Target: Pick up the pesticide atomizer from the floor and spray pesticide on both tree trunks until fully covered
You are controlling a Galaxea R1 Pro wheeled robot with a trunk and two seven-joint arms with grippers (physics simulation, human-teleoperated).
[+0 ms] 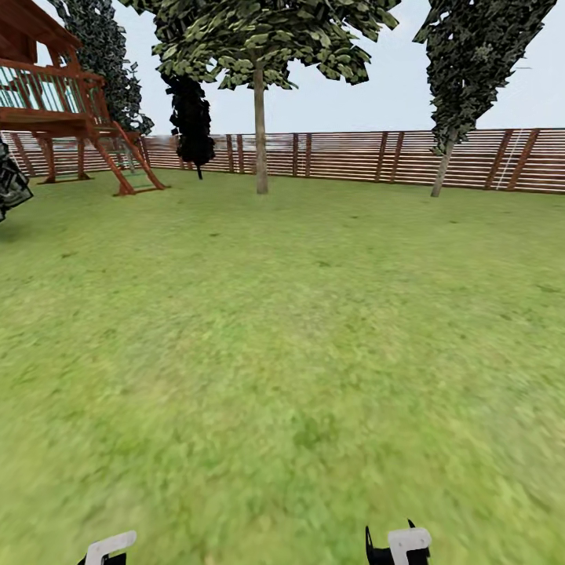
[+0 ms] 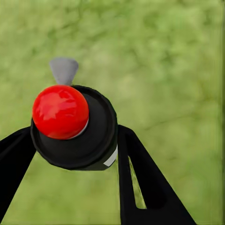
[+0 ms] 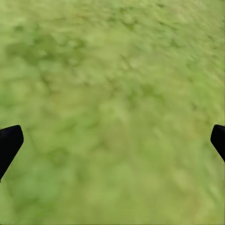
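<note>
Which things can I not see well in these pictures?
- Pesticide atomizer, left wrist view: seen from above, held in the left gripper; its body is hidden under its own red cap.
- Both arms, head view: cut off by the bottom edge.
- Right gripper, right wrist view: just fingertips at the edges.

No text, label, brand, number or sign can be read anywhere; the white patch on the pesticide atomizer (image 2: 111,157) shows no lettering.
</note>
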